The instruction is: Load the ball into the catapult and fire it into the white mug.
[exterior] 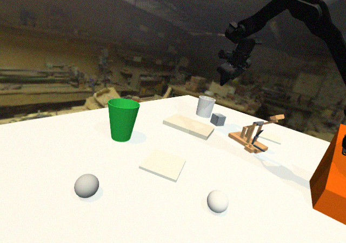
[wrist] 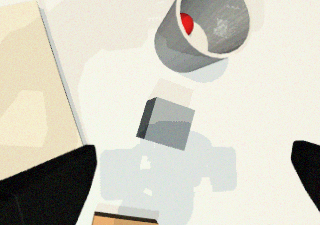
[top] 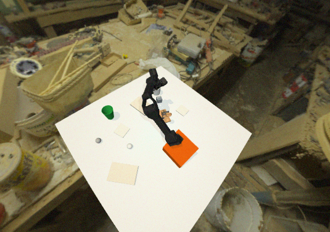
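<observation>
The white mug (top: 156, 92) (exterior: 205, 107) (wrist: 172, 50) stands upright near the table's far corner. The red ball (wrist: 186, 23) is inside it, seen through its mouth in the wrist view. The wooden catapult (top: 166, 118) (exterior: 237, 136) (wrist: 125, 220) stands on the table; its throwing arm is raised, and no ball shows on it. Only its edge shows at the bottom of the wrist view. My gripper (exterior: 225, 78) (wrist: 193, 152) is open and empty, high above the table. The arm partly covers the mug and catapult in the top view.
A grey cube (top: 159, 99) (exterior: 218, 119) (wrist: 167, 125) sits between mug and catapult. A green cup (top: 108, 112) (exterior: 122, 120), a grey ball (top: 98, 140) (exterior: 86, 185), a white ball (top: 129, 146) (exterior: 217, 201), several cream slabs and an orange block (top: 182, 152) (exterior: 330, 190) also stand or lie on the table.
</observation>
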You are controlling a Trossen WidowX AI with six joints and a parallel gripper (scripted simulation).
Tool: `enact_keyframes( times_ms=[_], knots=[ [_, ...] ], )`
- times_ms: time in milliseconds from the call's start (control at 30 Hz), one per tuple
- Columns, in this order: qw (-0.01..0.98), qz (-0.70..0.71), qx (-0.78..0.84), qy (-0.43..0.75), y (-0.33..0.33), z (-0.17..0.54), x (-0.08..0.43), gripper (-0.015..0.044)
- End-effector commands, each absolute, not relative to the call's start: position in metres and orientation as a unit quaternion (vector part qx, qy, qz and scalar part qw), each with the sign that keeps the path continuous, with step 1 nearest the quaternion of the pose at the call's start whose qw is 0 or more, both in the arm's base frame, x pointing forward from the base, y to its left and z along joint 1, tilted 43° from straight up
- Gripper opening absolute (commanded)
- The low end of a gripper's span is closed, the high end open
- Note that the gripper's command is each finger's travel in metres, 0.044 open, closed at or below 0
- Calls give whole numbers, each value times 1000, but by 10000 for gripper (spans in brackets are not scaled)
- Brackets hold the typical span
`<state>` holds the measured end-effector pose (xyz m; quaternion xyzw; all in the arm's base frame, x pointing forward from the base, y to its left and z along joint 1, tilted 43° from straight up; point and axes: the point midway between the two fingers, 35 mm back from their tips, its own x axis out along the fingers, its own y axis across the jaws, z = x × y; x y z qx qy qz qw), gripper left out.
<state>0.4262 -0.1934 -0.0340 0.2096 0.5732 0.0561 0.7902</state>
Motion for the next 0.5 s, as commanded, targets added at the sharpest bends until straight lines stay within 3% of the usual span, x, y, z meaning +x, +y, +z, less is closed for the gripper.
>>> enact_keyframes(
  times_ms=[0, 467],
  knots=[
    [792, 28, 258, 552, -217, -40, 434, 440],
    [785, -48, 395, 474, -289, -46, 440, 440]
  ],
)
